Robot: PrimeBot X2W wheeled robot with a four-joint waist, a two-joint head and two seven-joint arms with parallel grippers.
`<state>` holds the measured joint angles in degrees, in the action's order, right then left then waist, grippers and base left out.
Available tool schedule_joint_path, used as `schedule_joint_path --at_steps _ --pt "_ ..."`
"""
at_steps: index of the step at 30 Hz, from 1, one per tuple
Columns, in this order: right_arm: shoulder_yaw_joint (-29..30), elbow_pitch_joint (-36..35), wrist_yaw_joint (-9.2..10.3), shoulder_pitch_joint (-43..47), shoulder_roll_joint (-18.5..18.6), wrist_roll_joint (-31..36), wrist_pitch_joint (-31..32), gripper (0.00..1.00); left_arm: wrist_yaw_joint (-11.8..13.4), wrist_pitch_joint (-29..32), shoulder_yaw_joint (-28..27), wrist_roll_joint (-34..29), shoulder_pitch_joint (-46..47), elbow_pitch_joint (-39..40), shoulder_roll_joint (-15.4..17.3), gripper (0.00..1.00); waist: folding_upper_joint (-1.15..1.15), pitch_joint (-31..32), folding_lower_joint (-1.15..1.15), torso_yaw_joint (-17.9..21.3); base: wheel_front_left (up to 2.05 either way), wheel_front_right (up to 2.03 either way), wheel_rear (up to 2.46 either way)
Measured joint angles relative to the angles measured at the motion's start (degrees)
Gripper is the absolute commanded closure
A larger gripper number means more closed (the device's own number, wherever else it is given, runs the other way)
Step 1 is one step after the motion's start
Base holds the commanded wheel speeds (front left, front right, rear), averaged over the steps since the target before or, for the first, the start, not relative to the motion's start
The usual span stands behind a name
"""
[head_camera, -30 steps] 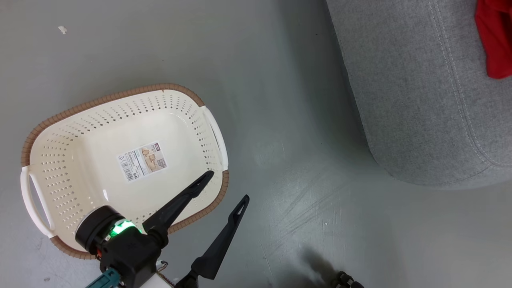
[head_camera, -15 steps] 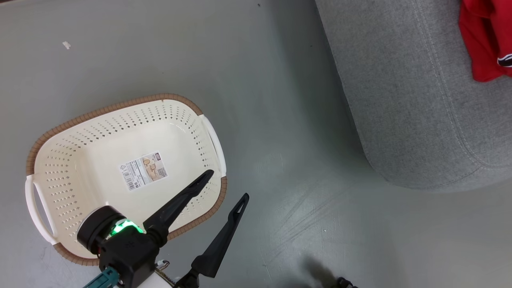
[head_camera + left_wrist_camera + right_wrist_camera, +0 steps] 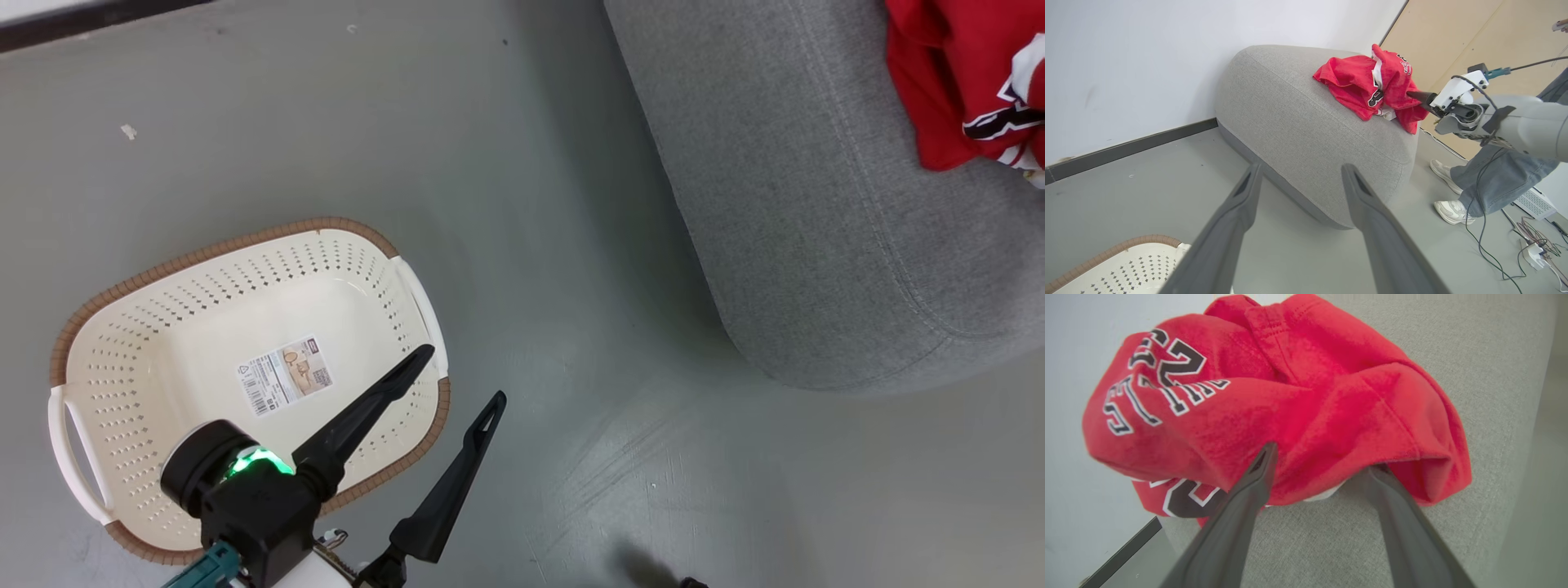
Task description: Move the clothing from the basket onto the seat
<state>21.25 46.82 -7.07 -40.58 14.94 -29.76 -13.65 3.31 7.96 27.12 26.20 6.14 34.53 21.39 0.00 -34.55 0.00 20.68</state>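
The cream basket (image 3: 220,245) with its brown rim stands on the floor, with just its paper label inside. My left gripper (image 3: 463,374) hangs open over the basket's right rim, nothing between its fingers. In the left wrist view that gripper (image 3: 1301,166) points toward the seat (image 3: 1290,114). The red clothing (image 3: 1367,79) lies heaped on top of the grey seat (image 3: 800,204), near its far edge (image 3: 955,73). My right gripper (image 3: 1323,457) is open, and its fingertips touch the near edge of the clothing (image 3: 1290,400).
A person's legs in jeans and white shoes (image 3: 1494,179) stand beyond the seat, with cables and a power strip (image 3: 1531,253) on the floor there. A white wall with dark skirting (image 3: 1126,149) runs behind. Bare grey floor (image 3: 555,286) separates basket and seat.
The head camera has shifted, so more of the red clothing on the seat shows. My right gripper has gone from shut to open. The left gripper has kept its place.
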Motion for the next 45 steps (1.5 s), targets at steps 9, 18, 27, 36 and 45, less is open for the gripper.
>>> schedule_joint_path --at_steps 9,18,27,36,45 --pt "-6.56 -9.34 0.0 6.59 -0.8 -1.32 -0.54 0.0 0.0 -2.41 -0.38 1.16 -0.09 -1.31 -1.62 0.0 0.0 2.63 0.0 0.62 0.0 0.0 0.0" --pt "-16.01 -17.01 0.0 12.24 -3.61 0.22 -0.55 0.0 0.18 -6.25 -2.86 2.54 -0.76 -2.78 -3.24 0.0 0.0 5.27 0.0 0.01 0.0 0.0 0.0" --pt "-25.07 -27.63 0.0 12.37 -5.31 5.57 -0.57 0.0 3.67 -12.21 -8.87 3.22 -3.43 -6.08 -5.49 0.0 0.0 8.49 0.0 -2.47 0.0 0.0 0.0" --pt "-32.34 -30.16 0.0 13.65 -4.95 11.79 -0.71 0.0 6.19 -17.9 -14.47 5.7 -6.85 -9.92 -7.65 0.0 0.0 12.31 0.0 -6.99 0.0 0.0 0.0" --pt "-35.68 -30.63 0.0 14.28 -5.6 14.85 -0.71 0.0 7.12 -20.15 -17.47 8.49 -9.2 -15.51 -9.29 0.0 0.0 16.02 0.0 -11.69 0.0 0.0 0.0"
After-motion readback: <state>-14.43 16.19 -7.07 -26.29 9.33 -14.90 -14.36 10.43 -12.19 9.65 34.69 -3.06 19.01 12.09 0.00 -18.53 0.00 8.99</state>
